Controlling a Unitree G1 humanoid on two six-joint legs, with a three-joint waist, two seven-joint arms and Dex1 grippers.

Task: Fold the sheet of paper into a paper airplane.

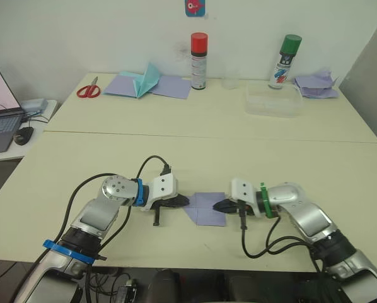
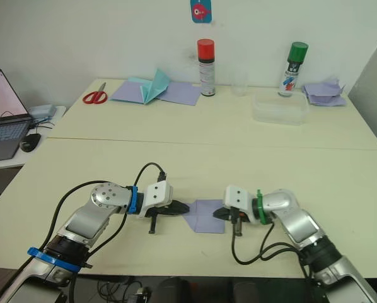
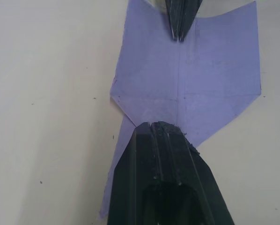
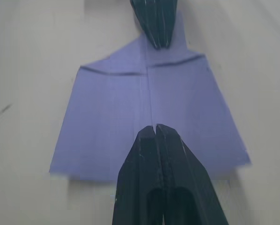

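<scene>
My left gripper (image 1: 181, 201): fingers pressed together with nothing between them, tips resting flat on the pointed end of the sheet of paper (image 1: 204, 208), along its centre crease.
My right gripper (image 1: 220, 205): fingers likewise closed and empty, tips down on the opposite, square end of the same crease, facing my left tips.
Sheet of paper: lies flat on the near table (image 1: 81, 161), between my two grippers, close to the front edge; two corners are already folded in to a point on my left side, and the lengthwise crease runs from tip to tip.
Stage, as I judge it: nose folds are made, wings and ridge are not; no paper airplane yet.
Risk – sliding: the paper is thin and only pinned from above; if one tip lifts or drags, the sheet can skate on the smooth table and turn off line.
Risk – bad crease: uneven pressure from my two tips could buckle the middle and spoil the symmetry.
Risk – edge: a push toward me could send the sheet off the table.
</scene>
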